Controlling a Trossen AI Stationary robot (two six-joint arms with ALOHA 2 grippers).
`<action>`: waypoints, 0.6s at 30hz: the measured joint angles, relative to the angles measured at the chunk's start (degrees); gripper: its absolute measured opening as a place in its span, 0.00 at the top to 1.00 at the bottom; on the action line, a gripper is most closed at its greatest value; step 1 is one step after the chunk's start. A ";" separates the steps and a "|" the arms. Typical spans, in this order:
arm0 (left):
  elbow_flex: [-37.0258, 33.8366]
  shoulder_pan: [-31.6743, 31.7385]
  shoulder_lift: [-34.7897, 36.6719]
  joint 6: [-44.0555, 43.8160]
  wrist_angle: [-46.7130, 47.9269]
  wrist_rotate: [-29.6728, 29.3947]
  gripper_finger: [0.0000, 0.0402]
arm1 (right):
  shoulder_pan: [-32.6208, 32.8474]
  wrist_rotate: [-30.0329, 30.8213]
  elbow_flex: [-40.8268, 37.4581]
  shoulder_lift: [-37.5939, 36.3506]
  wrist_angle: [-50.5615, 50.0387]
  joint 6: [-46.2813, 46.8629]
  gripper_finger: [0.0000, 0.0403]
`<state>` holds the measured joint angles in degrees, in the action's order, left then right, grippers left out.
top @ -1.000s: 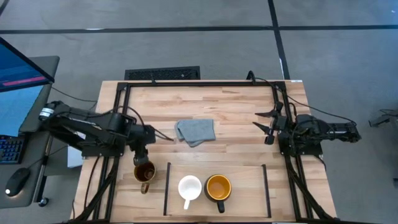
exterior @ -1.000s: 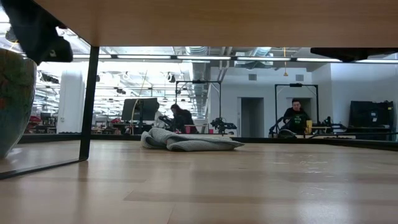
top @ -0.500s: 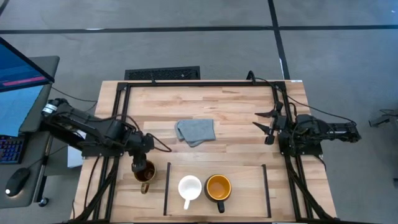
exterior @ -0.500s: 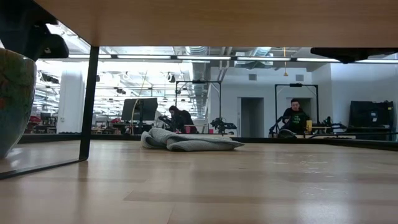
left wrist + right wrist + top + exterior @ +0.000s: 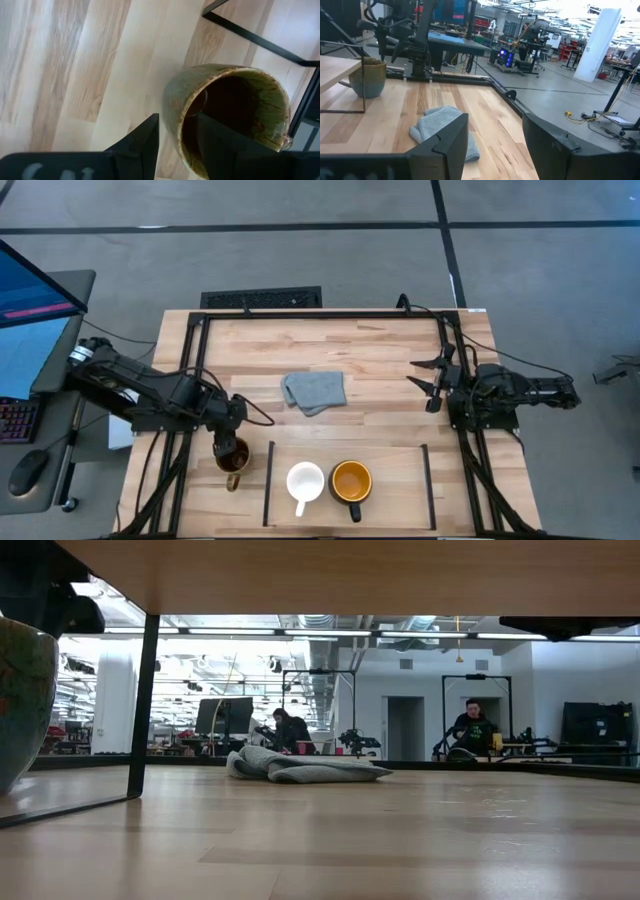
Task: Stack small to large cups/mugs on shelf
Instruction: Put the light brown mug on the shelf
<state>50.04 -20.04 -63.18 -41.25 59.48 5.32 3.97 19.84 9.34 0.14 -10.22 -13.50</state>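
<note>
Two mugs shelved already — left hand [image 5: 177, 145] straddling brown mug [image 5: 227, 117] rim, fingers narrowly apart, unclosed. Next: pinch, lift over bar [image 5: 269, 483] onto shelf [image 5: 400, 480]. Right hand [image 5: 430, 385] parked wide.

No writing can be made out anywhere. The left gripper [image 5: 177, 145] carries pale marks on its dark housing, cut off and blurred. The monitor [image 5: 30, 285] at the far left shows only blue and a red strip.
</note>
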 joint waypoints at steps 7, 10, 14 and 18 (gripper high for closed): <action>0.00 -0.23 -3.83 2.27 0.11 2.11 0.71 | 0.01 0.01 0.00 0.00 -0.08 -0.01 0.48; 0.00 -0.22 -5.69 2.41 0.07 2.36 0.71 | 0.00 0.00 0.00 0.00 -0.11 0.00 0.48; 0.00 -0.21 -8.18 1.24 0.06 2.38 0.71 | 0.00 0.00 0.00 0.00 -0.11 0.00 0.48; 0.00 -0.18 -10.27 -1.79 0.14 3.42 0.71 | 0.02 0.00 0.00 0.00 -0.11 0.00 0.48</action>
<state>50.04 -20.23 -73.45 -43.04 59.62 8.74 3.99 19.84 9.34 0.14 -10.33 -13.50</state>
